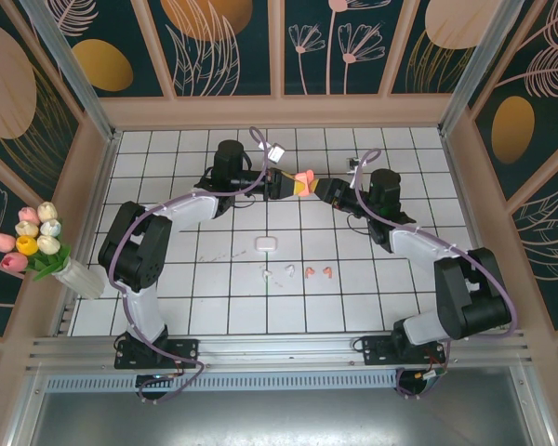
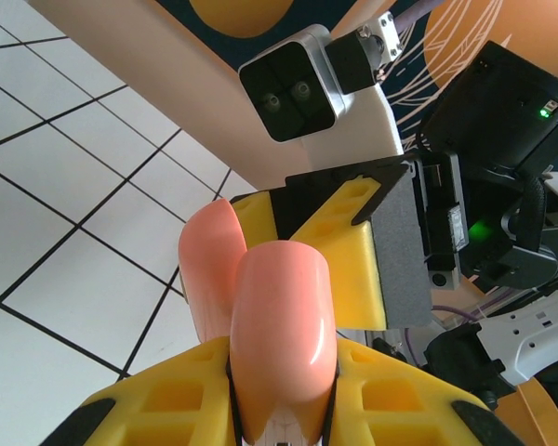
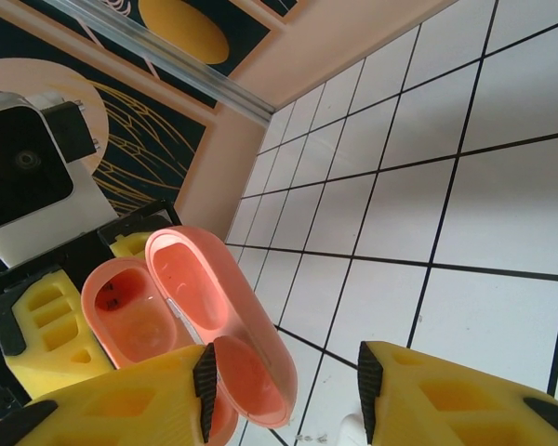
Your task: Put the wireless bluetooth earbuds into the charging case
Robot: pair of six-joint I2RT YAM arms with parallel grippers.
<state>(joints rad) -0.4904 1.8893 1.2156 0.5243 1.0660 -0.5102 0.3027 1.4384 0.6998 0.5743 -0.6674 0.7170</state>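
A salmon-pink charging case (image 1: 303, 180) hangs in the air over the far middle of the tiled floor, its lid (image 3: 214, 297) swung open. My left gripper (image 1: 291, 183) is shut on the case's body (image 2: 281, 325). My right gripper (image 1: 320, 190) faces it, open. In the right wrist view the right gripper (image 3: 286, 395) has the lid's edge lying against its left pad (image 3: 205, 390), with a wide gap to the other pad. On the tiles nearer me lie two white earbuds (image 1: 267, 274) (image 1: 288, 270) and two pink earbuds (image 1: 309, 272) (image 1: 327, 271).
A small white case (image 1: 265, 243) lies closed on the tiles just behind the earbuds. A white vase of tulips (image 1: 37, 246) stands at the left wall. Framed walls enclose the floor on three sides.
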